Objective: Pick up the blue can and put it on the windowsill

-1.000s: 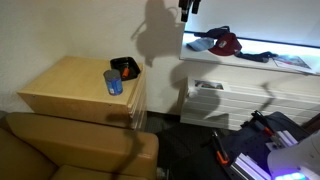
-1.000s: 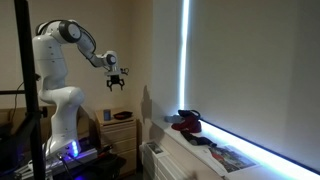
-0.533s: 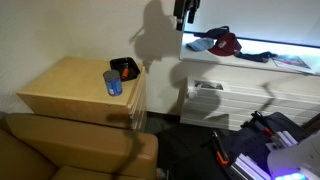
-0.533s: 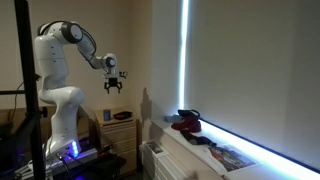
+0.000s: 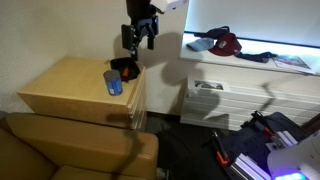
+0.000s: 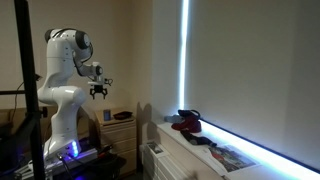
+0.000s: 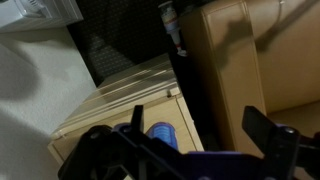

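The blue can (image 5: 113,82) stands upright on the light wooden cabinet top (image 5: 65,90). It also shows in an exterior view (image 6: 107,115) and near the bottom of the wrist view (image 7: 163,136). My gripper (image 5: 138,40) hangs open and empty in the air above and a little behind the can; it also shows in an exterior view (image 6: 99,93). In the wrist view its two dark fingers (image 7: 190,140) are spread apart with nothing between them. The white windowsill (image 5: 250,58) runs under the bright window, off to the side of the cabinet, and shows in an exterior view too (image 6: 215,150).
A black tray with orange contents (image 5: 125,68) sits behind the can. Red and blue clothes (image 5: 218,43) and papers (image 5: 292,62) lie on the windowsill. A white radiator (image 5: 215,100) is below it. A brown sofa (image 5: 70,150) is in front of the cabinet.
My gripper has swung from above the windowsill end down and across to above the cabinet and the can. The can has not moved.
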{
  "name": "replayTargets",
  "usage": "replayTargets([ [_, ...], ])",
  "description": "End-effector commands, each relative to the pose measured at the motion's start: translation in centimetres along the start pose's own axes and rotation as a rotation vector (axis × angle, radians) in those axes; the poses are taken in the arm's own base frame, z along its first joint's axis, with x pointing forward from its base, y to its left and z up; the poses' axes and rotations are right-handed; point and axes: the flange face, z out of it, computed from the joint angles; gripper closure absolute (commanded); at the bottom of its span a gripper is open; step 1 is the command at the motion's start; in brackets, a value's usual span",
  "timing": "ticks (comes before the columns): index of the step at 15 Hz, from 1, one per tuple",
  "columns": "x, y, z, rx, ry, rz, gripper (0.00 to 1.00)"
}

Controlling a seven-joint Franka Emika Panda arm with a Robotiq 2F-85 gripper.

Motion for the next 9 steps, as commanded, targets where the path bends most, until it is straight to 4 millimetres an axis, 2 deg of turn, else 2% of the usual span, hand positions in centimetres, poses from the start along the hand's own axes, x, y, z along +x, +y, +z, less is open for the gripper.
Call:
replayTargets([
  [1,0.4,-0.3,0.0,-0.001,0.001,-0.002,0.0],
  [3,0.7,-0.1,-0.3,-0.003,0.007,0.0,0.0],
  [6,1.3,-0.6,2.8,0.018,-0.007,0.059,0.0],
  [9,4.0,-1.3,4.9,0.044,0.069,0.179,0.0],
])
